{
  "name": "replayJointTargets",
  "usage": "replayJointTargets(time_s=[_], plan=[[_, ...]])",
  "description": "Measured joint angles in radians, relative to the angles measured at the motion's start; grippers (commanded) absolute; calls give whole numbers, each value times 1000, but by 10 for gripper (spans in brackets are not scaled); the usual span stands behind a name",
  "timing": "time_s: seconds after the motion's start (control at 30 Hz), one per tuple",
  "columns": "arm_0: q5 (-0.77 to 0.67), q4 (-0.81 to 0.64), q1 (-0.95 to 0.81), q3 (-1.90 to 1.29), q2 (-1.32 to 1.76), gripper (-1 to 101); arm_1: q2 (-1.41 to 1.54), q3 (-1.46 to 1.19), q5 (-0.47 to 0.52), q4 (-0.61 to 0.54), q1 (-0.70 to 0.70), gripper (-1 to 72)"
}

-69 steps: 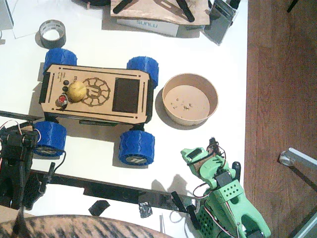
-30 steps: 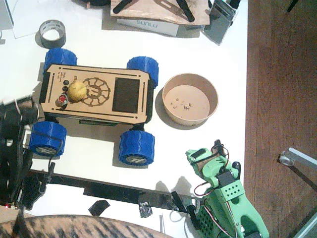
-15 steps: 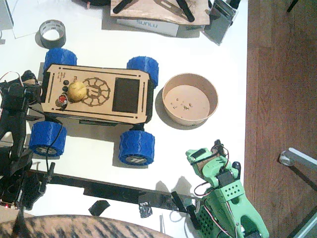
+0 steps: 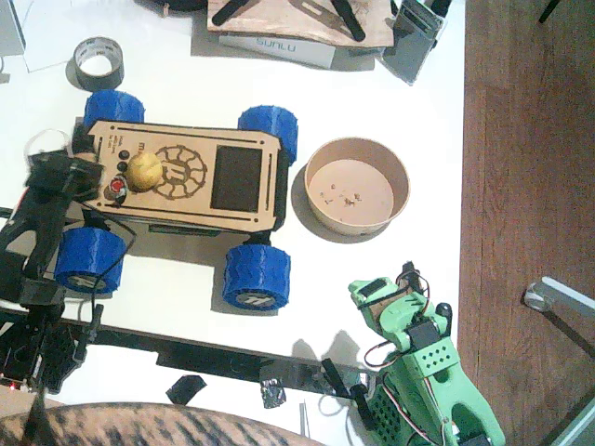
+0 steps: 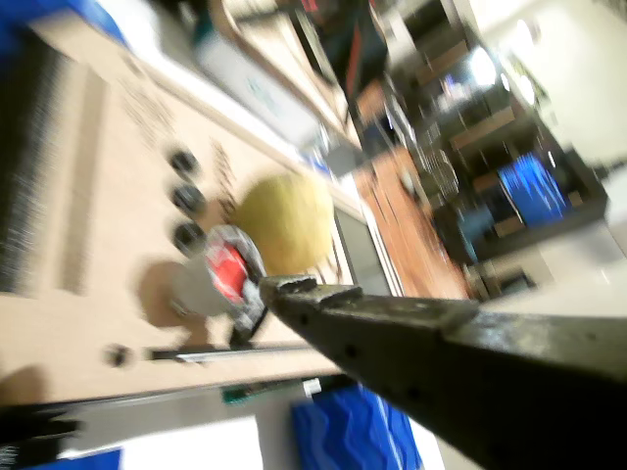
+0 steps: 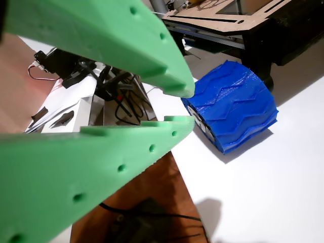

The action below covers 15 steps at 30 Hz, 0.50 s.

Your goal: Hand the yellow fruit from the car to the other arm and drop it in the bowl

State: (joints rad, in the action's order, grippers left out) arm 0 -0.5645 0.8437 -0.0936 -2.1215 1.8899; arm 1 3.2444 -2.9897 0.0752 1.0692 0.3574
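Note:
The yellow fruit (image 4: 142,171) sits on the left part of the car (image 4: 186,208), beside a red button (image 4: 116,189). My black left gripper (image 4: 82,177) hovers over the car's left end, a little left of the fruit, open. In a wrist view one black finger (image 5: 323,308) reaches toward the fruit (image 5: 286,223) on the tan deck (image 5: 108,196). The green right gripper (image 4: 372,293) rests low near the front edge, below the bowl (image 4: 367,209), jaws slightly apart and holding nothing. In a wrist view that green gripper (image 6: 185,106) faces a blue wheel (image 6: 235,109).
A grey tape roll (image 4: 98,60) lies at the back left. A white box (image 4: 279,45) and clutter line the back edge. The table ends at the right along wooden floor (image 4: 521,186). A striped brownish shape (image 4: 139,423) fills the bottom edge.
My left arm has swung up from the front-left corner toward the car, and its gripper now hangs over the car's left end. The green arm has stayed still over the last second.

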Motion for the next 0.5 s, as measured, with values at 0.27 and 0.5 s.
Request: replayJointTargets(time_s=[0.27, 0.5], plan=[[0, -97, -97, 6, -31, 517, 0, 0, 0, 0, 0, 1], [0, -147, -124, 6, -81, 526, 0, 0, 0, 0, 0, 1]])
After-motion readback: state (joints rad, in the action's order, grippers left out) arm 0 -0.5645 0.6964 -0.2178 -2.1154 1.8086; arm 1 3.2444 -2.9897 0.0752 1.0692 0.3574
